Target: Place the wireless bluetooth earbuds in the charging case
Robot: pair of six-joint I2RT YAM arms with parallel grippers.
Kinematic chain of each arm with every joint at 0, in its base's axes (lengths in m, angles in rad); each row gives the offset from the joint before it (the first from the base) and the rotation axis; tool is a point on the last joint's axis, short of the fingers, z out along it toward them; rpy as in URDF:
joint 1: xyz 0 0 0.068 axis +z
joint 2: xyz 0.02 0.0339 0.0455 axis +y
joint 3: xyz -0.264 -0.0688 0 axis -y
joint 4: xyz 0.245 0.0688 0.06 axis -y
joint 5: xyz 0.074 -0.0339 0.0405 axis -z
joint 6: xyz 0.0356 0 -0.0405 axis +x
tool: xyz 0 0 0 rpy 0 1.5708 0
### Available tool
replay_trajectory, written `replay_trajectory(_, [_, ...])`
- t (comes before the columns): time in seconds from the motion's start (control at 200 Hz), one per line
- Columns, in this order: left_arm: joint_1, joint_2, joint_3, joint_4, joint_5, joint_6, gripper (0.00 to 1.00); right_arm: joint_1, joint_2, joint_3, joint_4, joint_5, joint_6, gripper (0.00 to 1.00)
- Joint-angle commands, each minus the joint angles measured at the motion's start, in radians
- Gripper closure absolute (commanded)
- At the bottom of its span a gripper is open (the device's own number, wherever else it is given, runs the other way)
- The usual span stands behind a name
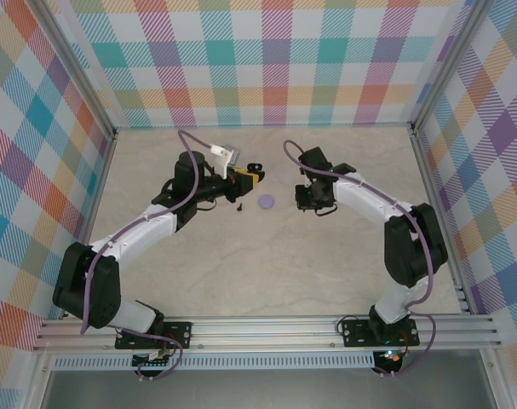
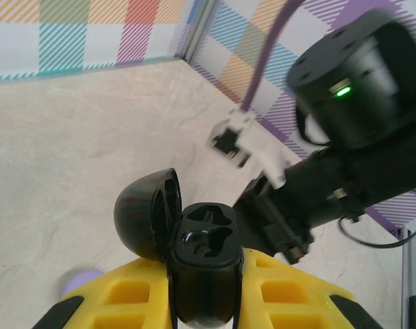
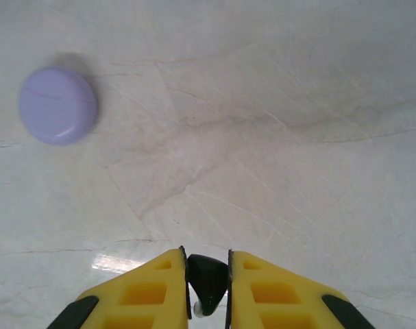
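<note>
We see glossy black plastic on the charging case [image 2: 202, 274] in the left gripper's [image 2: 204, 264] matt yellow fingers [image 2: 290, 295] and the right gripper's [image 3: 208, 259] earbud [image 3: 208, 277]; ahead, a matt lilac case [image 3: 58, 105].

The table [image 1: 267, 273] is lying bare across its near half, between the two arm bases, leaving wide room there. A free strip is also running along the far wall [image 1: 267, 68]. In the middle the gap is narrowing: the left gripper [image 1: 244, 180], clamping an open black case [image 2: 202, 253], is facing the right gripper [image 1: 314, 204], which is pinching a black bud [image 3: 208, 277]. The lilac case [image 1: 267, 202] is sitting on the table between them. Side walls are closing off left and right.
</note>
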Motion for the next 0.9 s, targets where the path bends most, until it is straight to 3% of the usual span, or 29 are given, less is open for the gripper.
replay_trajectory(0.0, [0.004, 0.013, -0.018, 0.013, -0.025, -0.031, 1.00, -0.003, -0.062, -0.024, 0.054, -0.052, -0.024, 0.83])
replay_trajectory(0.39, [-0.042, 0.056, -0.056, 0.077, -0.047, -0.057, 1.00, 0.006, -0.240, -0.047, 0.158, -0.202, -0.053, 0.82])
replay_trajectory(0.895, [-0.090, 0.032, -0.082, 0.186, 0.115, 0.090, 1.00, 0.032, -0.364, -0.008, 0.242, -0.408, -0.070, 0.80])
